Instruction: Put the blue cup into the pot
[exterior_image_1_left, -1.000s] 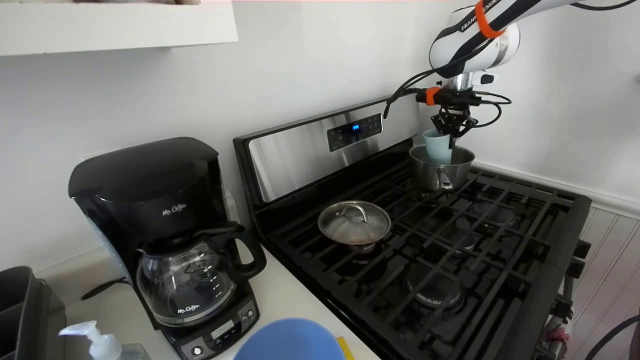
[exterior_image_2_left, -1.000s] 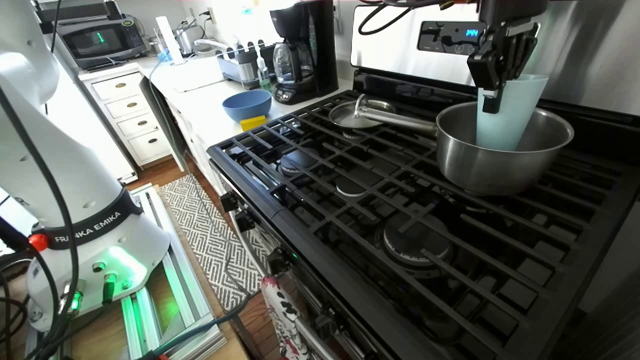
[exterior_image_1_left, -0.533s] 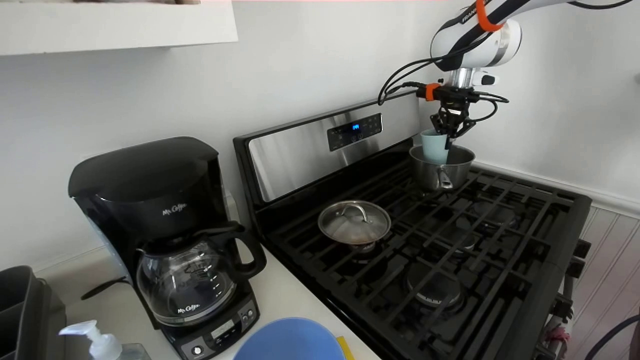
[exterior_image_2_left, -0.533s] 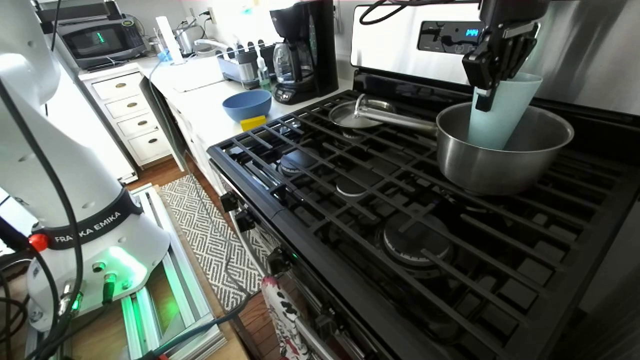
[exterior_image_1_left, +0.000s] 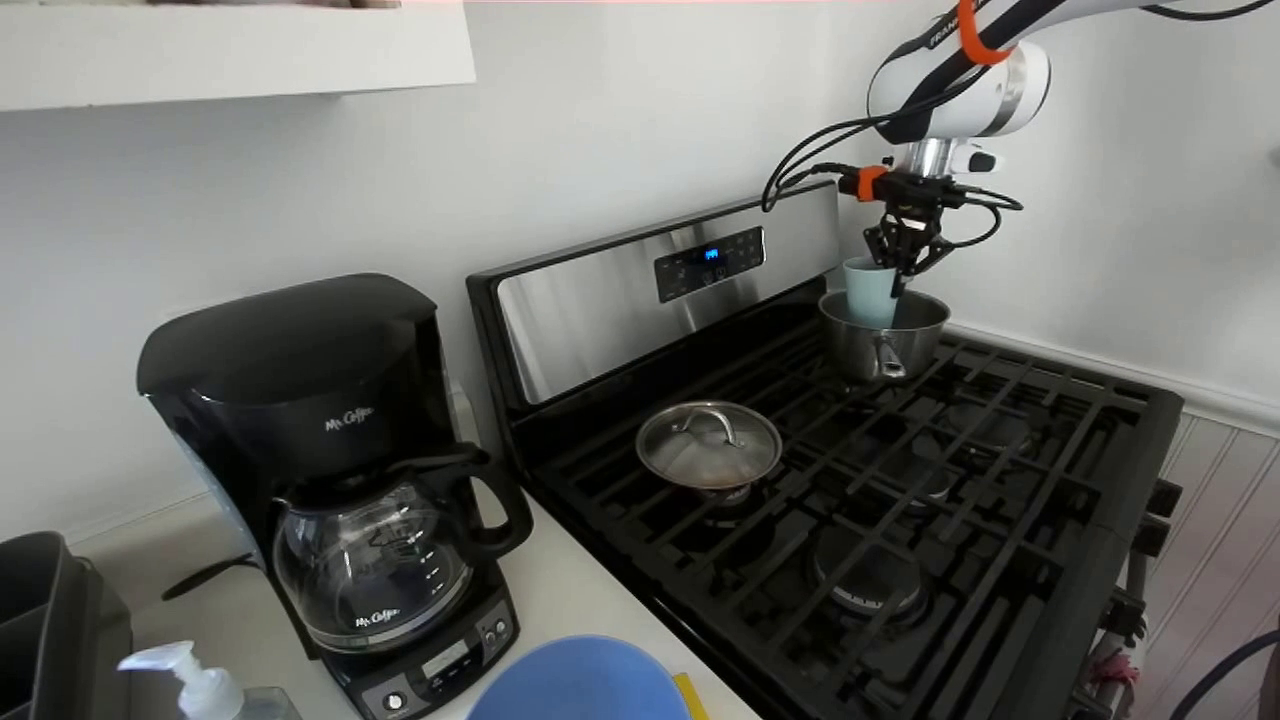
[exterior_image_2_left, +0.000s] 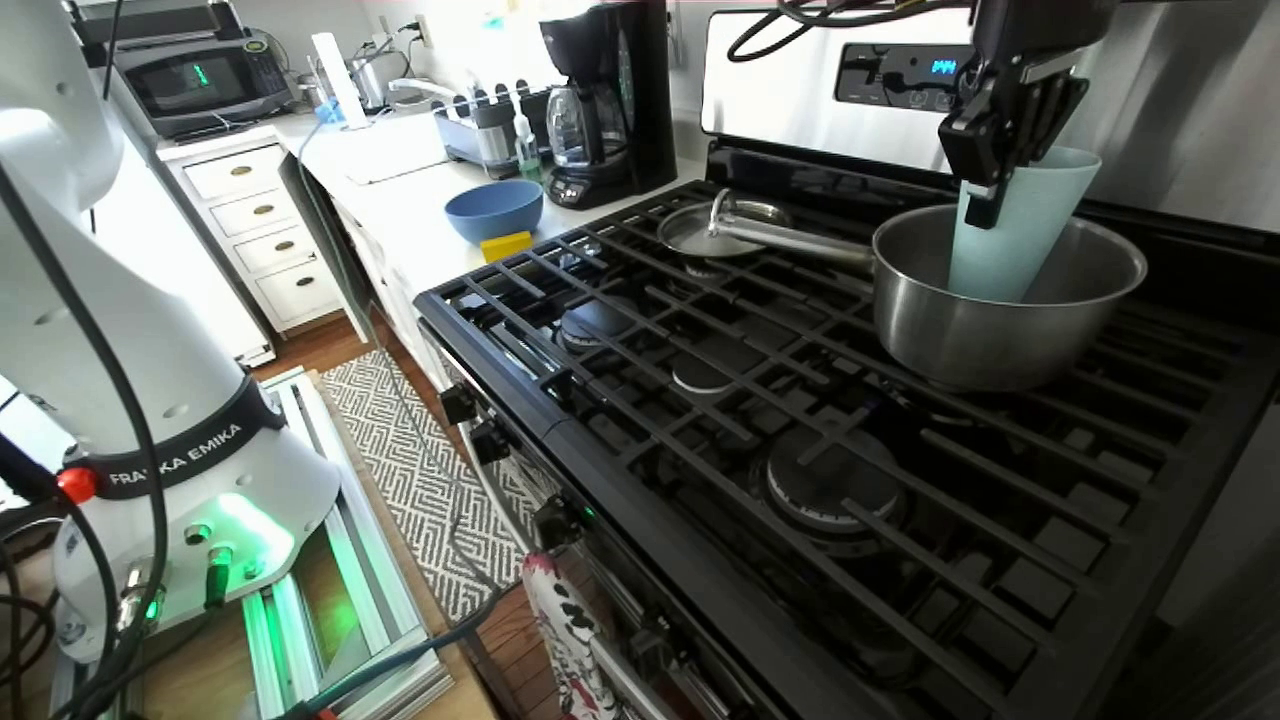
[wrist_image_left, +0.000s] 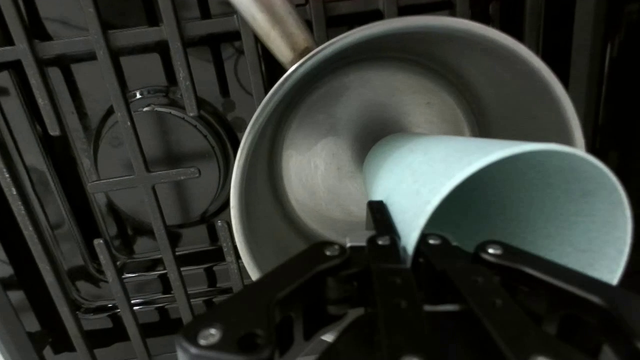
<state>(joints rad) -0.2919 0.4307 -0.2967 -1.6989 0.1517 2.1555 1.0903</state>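
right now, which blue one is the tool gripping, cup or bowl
The pale blue cup, tilted with its lower end inside the pot: the tool pinches its wall. The brighter, wider bowl sits upright on the counter, untouched.

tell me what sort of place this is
A kitchen, probably in a home: a wide, rectangular black-and-steel gas stove, a round, deep-sided steel saucepan on it, and a boxy black plastic coffee maker show it.
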